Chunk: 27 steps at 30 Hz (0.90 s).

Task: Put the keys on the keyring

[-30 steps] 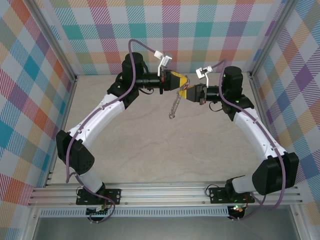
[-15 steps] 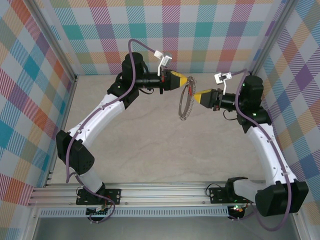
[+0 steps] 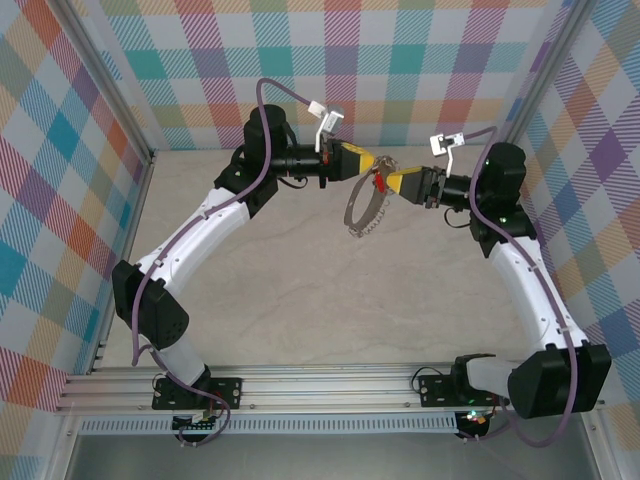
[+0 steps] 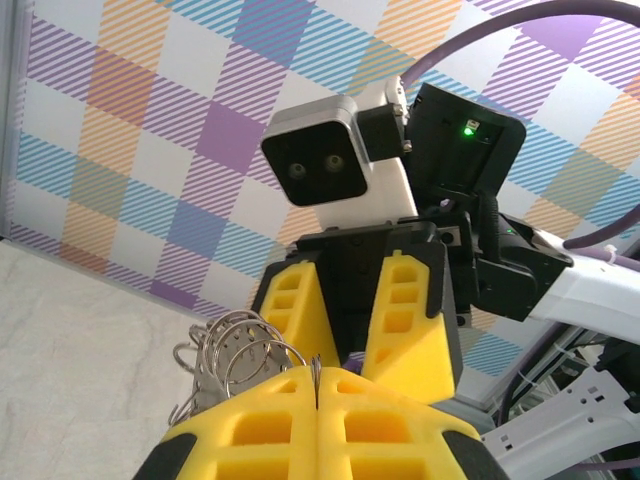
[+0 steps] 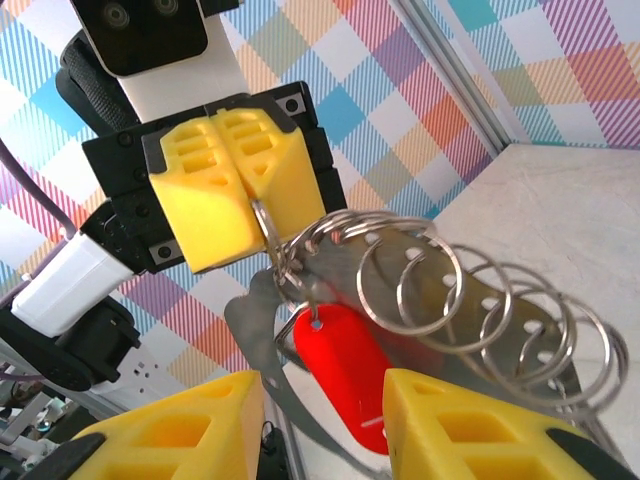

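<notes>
Risk: keyring (image 3: 365,208), hung above the counter (image 3: 300,290) by one thin loop clamped in the left pincer (image 3: 374,166), may swing or slip free, while the keys (image 5: 345,350), red tag dangling by that loop inside the parted right pincer (image 5: 325,385), could drop if not fully threaded.

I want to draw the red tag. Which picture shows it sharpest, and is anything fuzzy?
Right wrist view: the red tag is big and sharp, with a white glint; the keyring loops shine. Left wrist view: those loops look slightly soft, close to the lens. Top view: the tag is a tiny speck.
</notes>
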Each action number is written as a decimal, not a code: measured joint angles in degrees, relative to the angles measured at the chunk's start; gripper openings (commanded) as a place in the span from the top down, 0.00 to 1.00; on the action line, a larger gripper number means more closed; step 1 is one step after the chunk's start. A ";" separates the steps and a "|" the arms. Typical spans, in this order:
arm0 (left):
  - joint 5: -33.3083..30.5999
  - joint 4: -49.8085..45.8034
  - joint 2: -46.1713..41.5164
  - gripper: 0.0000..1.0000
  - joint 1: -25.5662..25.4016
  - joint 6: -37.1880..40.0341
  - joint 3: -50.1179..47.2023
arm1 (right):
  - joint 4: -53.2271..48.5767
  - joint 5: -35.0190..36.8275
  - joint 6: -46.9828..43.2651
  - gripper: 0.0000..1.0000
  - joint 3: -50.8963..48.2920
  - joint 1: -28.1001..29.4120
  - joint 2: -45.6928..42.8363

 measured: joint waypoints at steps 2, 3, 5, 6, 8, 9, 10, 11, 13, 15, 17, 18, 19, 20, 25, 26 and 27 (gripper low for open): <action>0.17 0.02 0.00 1.00 0.00 -0.28 0.00 | 1.40 -0.33 1.16 0.62 0.02 0.04 0.42; 0.20 0.02 0.00 1.00 0.00 -0.33 0.00 | 1.99 -0.42 1.60 0.62 0.15 0.07 0.57; 0.35 0.02 0.00 1.00 0.00 -0.50 0.00 | 2.95 -0.55 2.25 0.62 0.70 0.22 1.01; 0.35 0.04 0.00 1.00 0.00 -0.52 0.00 | 3.43 -0.59 2.54 0.62 1.07 0.42 1.27; 0.37 0.11 0.00 1.00 0.00 -0.55 0.00 | 4.17 -0.57 2.89 0.62 1.75 0.68 1.79; 0.37 0.24 0.00 1.00 0.00 -0.55 0.00 | 4.61 -0.59 3.08 0.62 2.05 0.90 2.14; 0.39 0.42 0.00 1.00 0.00 -0.55 0.00 | 4.94 -0.57 3.30 0.62 2.38 1.18 2.51; 0.39 0.57 0.00 1.00 0.00 -0.57 0.00 | 5.20 -0.57 3.48 0.62 2.62 1.40 2.89; 0.59 0.94 0.00 1.00 0.00 -0.70 0.00 | 5.86 -0.57 3.76 0.62 3.13 2.01 3.76; 0.59 1.05 0.00 1.00 -0.02 -0.72 0.00 | 6.45 -0.57 4.11 0.64 3.28 2.45 4.44; 0.59 1.05 0.00 1.00 -0.02 -0.72 0.00 | 6.82 -0.59 4.44 0.68 3.28 2.86 4.92; 0.59 1.05 0.00 1.00 -0.02 -0.72 0.00 | 7.13 -0.59 4.74 0.71 3.28 3.13 5.09; 0.57 1.05 0.00 1.00 -0.04 -0.72 0.00 | 7.37 -0.59 4.94 0.74 3.28 3.34 5.22; 0.55 1.05 0.00 1.00 -0.04 -0.72 0.00 | 7.72 -0.61 5.22 0.78 3.28 3.56 5.29; 0.52 1.03 0.00 1.00 -0.02 -0.72 0.00 | 9.68 -1.25 5.90 0.94 3.26 4.28 5.31; 0.44 1.03 0.00 1.00 0.00 -0.72 -0.02 | 9.88 -1.44 5.95 0.96 3.26 4.28 5.31; 0.28 1.05 0.00 1.00 0.00 -0.72 -0.04 | 10.10 -1.46 6.10 0.99 3.21 4.28 5.31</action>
